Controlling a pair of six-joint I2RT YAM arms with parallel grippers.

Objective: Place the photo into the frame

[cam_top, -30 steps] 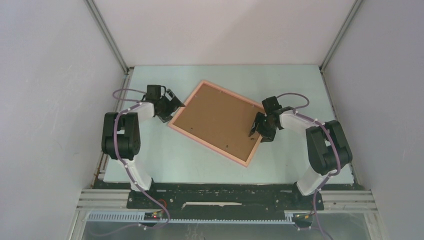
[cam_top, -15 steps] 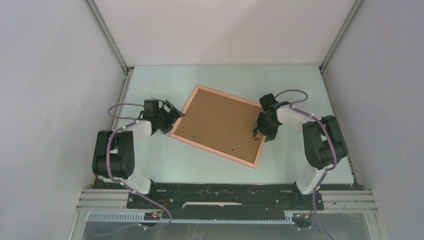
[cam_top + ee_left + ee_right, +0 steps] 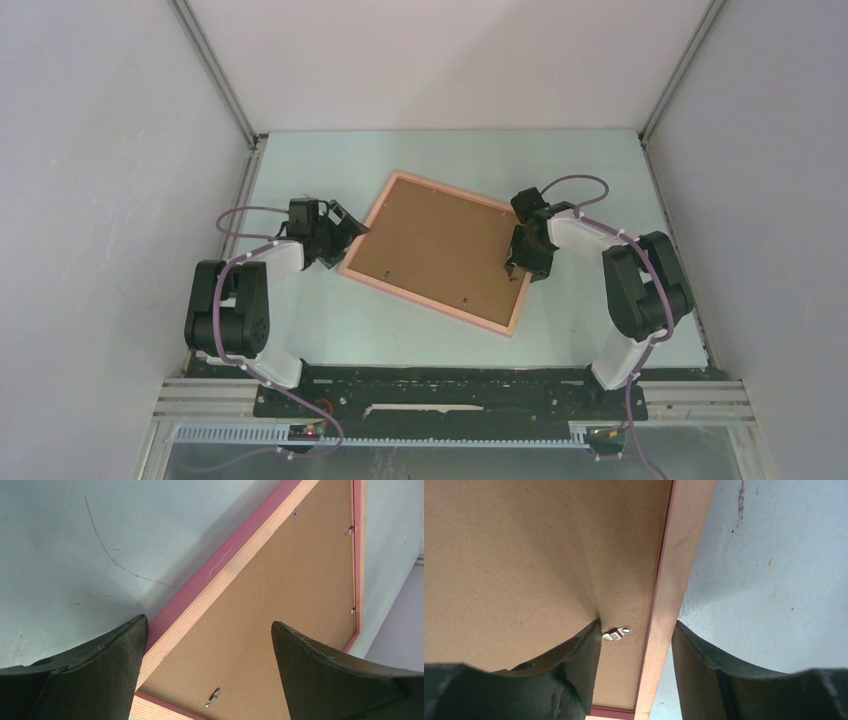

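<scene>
Seen from my remote station, the frame (image 3: 428, 301) lay face down and askew at the middle of the pale green table (image 3: 400, 345), its brown backing board (image 3: 440, 245) turned up inside the salmon-pink border. The left gripper (image 3: 347, 224) hovered at the frame's left-hand corner, its jaws released and spread wide with nothing grasped. Through the left wrist camera I saw its two dark fingers standing either side of that corner. The pink outer face and pale wooden back of the rail ran diagonally below them. A small metal tab (image 3: 214, 697) lay on the board near the corner, and a thin curved scratch (image 3: 107, 555) marked the table beside the frame. The right gripper (image 3: 517, 266) pointed down at the frame's right-hand rail, toward its near end. Through the right wrist camera I saw its jaws parted and not clenched on anything. One finger had its tip on the backing board, touching or just beside a second tab (image 3: 617, 633). The other finger stood on the table side of the rail, so that the rail passed between the two. I could not tell whether that outer finger touched the wood. Both arms rose from the near edge of the table, one on each side of the frame.
</scene>
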